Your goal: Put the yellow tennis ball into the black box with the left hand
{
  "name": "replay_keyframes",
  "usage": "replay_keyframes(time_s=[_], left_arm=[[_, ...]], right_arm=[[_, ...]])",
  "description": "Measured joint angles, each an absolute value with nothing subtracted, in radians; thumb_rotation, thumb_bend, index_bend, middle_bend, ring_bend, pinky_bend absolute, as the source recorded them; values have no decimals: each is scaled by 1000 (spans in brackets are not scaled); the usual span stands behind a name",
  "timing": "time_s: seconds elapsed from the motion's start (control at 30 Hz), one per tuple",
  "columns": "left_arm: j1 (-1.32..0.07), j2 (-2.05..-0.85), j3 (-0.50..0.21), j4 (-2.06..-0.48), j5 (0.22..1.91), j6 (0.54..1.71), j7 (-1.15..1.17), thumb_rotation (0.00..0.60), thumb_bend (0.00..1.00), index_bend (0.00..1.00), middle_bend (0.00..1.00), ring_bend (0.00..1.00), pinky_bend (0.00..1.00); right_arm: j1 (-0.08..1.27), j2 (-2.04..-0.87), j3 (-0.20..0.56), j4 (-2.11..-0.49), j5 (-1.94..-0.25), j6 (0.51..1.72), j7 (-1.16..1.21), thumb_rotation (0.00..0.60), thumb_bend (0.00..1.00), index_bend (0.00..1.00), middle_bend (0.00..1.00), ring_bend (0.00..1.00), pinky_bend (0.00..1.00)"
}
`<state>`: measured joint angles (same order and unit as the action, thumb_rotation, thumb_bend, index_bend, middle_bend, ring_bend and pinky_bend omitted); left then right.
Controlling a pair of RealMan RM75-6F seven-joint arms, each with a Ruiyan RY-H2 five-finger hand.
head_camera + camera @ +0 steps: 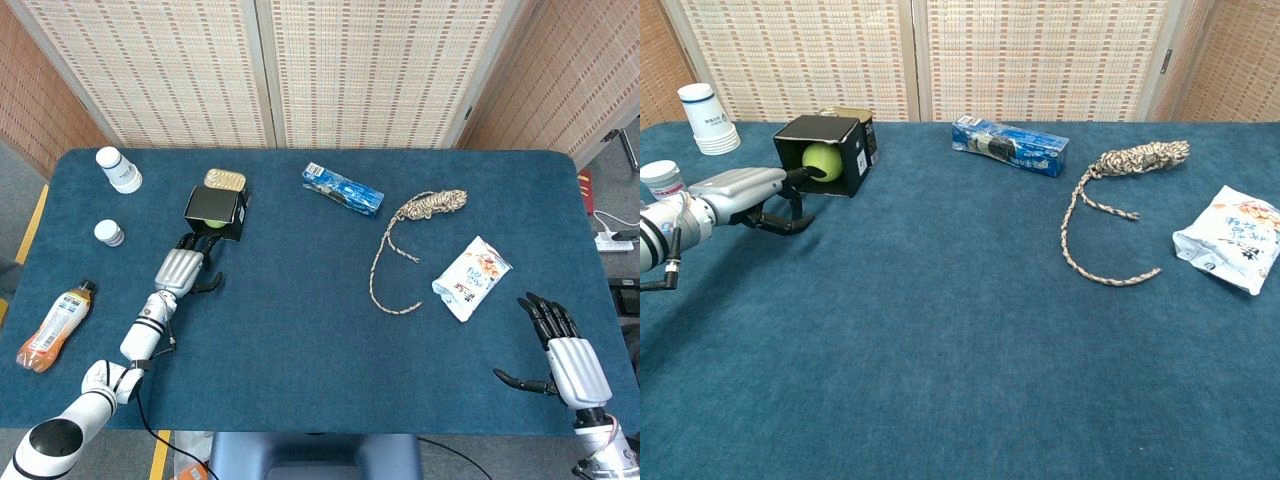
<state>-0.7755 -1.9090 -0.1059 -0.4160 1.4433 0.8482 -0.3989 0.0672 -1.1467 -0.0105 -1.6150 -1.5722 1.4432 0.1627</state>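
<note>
The yellow tennis ball (822, 161) lies inside the black box (790, 133), which lies on its side with its mouth facing my left hand. In the head view only a sliver of the ball (211, 223) shows in the box (220, 203) mouth. My left hand (745, 192) (183, 270) rests low over the table just in front of the box, holding nothing. Its fingers (798, 177) are spread and reach to the mouth; whether they touch the ball I cannot tell. My right hand (565, 360) lies open at the front right, far from the box.
A tin can (225, 180) stands behind the box. A stack of white cups (118, 170), a small white jar (109, 233) and an orange bottle (55, 326) are on the left. A blue packet (343, 190), a rope (410, 235) and a snack bag (472, 277) lie to the right.
</note>
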Motion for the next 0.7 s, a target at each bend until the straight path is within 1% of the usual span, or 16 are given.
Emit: replay_keyframes(time_s=[0.7], left_arm=[[-776,-1882,-94,-444,1440,839,-364,190,403,0,0,0,0]], right_arm=[[67,-1143,-14,-1610,-1581,1448,174,545,0,0,0,0,0]])
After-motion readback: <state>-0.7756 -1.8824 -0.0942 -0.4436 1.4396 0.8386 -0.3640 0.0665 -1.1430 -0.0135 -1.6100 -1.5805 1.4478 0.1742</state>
